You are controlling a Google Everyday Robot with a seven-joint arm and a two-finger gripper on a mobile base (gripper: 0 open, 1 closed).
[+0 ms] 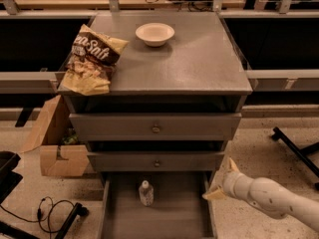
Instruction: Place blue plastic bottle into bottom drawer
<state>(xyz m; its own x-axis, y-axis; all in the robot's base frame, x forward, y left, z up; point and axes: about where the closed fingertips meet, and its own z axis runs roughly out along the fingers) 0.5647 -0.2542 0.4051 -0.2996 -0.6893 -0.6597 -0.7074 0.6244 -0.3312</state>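
Note:
The blue plastic bottle [146,193] stands upright on the floor of the bottom drawer [175,218], near its back and left of centre. The drawer is pulled out below the two upper drawers. My gripper [223,179] is at the right of the drawer, over its right wall, well apart from the bottle. Its two cream fingertips are spread apart and hold nothing. The white arm runs off to the lower right.
A shallow cream bowl [155,34] and a chip bag [91,59] lie on the grey cabinet top [199,63]. A cardboard box [55,143] stands left of the cabinet. Black cables [50,210] and a black stand leg [294,151] lie on the floor.

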